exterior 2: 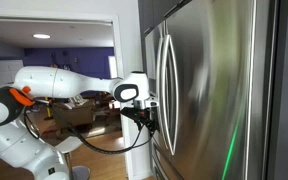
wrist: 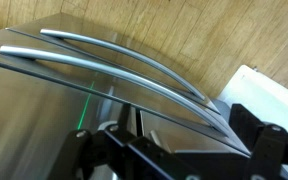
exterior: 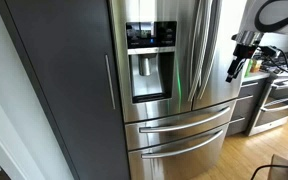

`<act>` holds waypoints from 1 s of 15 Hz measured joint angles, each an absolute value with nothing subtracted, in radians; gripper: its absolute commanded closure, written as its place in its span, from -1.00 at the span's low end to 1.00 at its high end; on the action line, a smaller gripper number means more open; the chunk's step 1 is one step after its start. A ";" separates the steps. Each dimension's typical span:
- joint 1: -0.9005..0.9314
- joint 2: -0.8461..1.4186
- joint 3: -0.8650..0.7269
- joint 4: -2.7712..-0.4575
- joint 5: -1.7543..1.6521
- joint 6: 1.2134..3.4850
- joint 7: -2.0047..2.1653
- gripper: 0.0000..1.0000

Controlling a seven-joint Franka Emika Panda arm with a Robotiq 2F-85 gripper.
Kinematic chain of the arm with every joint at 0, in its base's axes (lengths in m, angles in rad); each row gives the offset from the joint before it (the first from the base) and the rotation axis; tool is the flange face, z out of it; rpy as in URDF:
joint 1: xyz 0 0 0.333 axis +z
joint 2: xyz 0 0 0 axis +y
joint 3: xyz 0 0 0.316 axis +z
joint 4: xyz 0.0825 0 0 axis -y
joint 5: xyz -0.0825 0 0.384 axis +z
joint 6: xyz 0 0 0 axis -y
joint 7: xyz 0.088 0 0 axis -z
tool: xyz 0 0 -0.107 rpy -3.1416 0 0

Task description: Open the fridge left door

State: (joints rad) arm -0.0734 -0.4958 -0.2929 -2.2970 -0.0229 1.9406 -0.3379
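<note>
The stainless-steel fridge (exterior: 174, 130) stands closed in both exterior views. Its left door (exterior: 184, 40) has a black display, a recessed dispenser (exterior: 151, 75) and a long vertical bar handle (exterior: 196, 50). In an exterior view the right door (exterior 2: 219, 80) is the broad near panel, with the two door handles (exterior 2: 165, 80) beyond it. My gripper (exterior: 236, 68) hovers in front of the middle of the fridge, apart from the left door handle. It also shows in an exterior view (exterior 2: 149, 118). In the wrist view the gripper (wrist: 179, 150) is open and empty above two curved drawer handles (wrist: 134, 70).
A dark grey tall cabinet (exterior: 64, 90) stands beside the left door. A stove and counter (exterior: 274, 95) are on the other side of the fridge, behind my arm. The floor is wood (wrist: 214, 30). A green light line (exterior: 180, 80) lies on the right door.
</note>
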 measured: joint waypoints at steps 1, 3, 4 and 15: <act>-0.073 -0.496 -0.293 -2.297 -0.023 1.941 -0.338 -1.00; -0.073 -0.496 -0.293 -2.297 -0.023 1.941 -0.338 -1.00; -0.073 -0.496 -0.293 -2.297 -0.023 1.941 -0.338 -1.00; -0.116 -0.482 -0.140 -2.269 -0.167 1.980 -0.128 -1.00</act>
State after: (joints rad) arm -0.1165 -0.4821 -0.1404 -2.2688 -0.1670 1.9796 -0.1279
